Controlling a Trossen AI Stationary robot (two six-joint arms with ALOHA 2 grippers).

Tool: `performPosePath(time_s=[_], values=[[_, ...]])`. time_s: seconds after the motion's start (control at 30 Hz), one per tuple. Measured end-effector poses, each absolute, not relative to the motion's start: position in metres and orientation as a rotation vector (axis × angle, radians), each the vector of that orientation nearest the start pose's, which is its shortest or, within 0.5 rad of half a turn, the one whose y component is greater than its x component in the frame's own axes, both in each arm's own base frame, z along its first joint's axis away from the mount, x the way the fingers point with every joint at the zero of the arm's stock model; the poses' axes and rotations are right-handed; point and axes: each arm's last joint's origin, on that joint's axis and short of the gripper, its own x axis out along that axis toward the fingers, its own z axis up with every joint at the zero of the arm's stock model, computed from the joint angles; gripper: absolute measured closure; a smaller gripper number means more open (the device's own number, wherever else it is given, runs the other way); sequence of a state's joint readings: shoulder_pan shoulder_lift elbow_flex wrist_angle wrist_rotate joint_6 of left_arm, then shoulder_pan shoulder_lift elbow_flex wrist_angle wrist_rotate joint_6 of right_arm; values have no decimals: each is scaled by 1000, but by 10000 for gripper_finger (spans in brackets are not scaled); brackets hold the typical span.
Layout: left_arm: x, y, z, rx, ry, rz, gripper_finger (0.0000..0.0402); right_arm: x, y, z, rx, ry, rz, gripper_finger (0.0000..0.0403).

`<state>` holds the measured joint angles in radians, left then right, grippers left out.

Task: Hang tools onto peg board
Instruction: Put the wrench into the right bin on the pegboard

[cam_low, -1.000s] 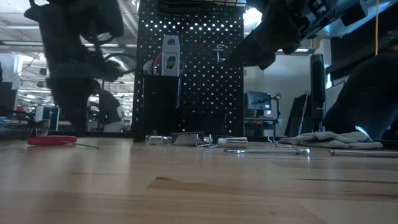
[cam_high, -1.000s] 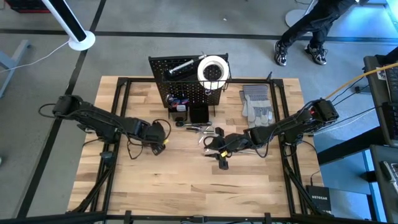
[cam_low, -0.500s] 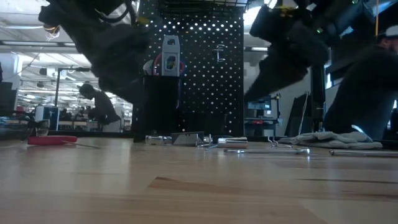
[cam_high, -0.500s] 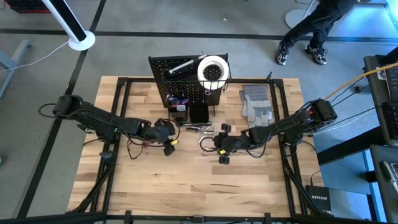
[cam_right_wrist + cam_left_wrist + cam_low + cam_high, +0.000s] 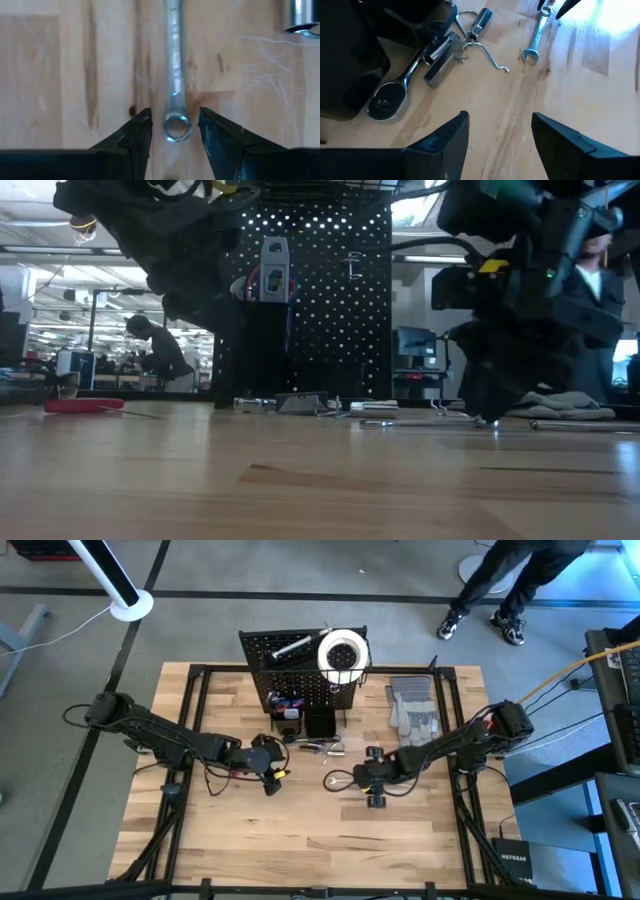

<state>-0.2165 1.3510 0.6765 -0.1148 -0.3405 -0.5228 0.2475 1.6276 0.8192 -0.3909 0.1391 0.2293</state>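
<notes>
While its open fingers straddle the ring end of a wrench (image 5: 175,75) lying flat on the table (image 5: 300,840), the right gripper (image 5: 174,131) is low over the wood near the table's middle, not yet closed on the tool. From above, this gripper (image 5: 352,780) sits in front of the peg board (image 5: 300,675), which stands upright at the table's far edge with a white tape roll (image 5: 342,652) at its top. Grey gloves (image 5: 412,708) lie just beside the board, towards the right edge. The left gripper (image 5: 499,131) is open too, holding nothing, and hovers over bare wood left of the middle; ahead of it lie a ratchet (image 5: 400,85), a wire hook (image 5: 485,52) and the same wrench (image 5: 536,37). A person (image 5: 505,585) stands beyond the far right corner.
</notes>
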Motion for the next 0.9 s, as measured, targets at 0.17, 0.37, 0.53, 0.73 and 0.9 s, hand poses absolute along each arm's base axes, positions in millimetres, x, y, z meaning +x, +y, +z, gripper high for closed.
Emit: performPosePath(time_s=[0.17,0.37,0.53,0.73,0.9], values=[[254,-46,188,-276,700,320,199,281,52,138,41,1180,-41,237],[254,-47,187,-275,701,317,199,290,48,123,98,1198,24,268],[255,-48,186,-274,701,319,199,296,49,113,90,1191,42,322],[265,-51,170,-266,720,320,199,298,49,110,76,1178,26,378],[277,-59,150,-269,716,305,199,298,49,110,73,1169,-2,378]])
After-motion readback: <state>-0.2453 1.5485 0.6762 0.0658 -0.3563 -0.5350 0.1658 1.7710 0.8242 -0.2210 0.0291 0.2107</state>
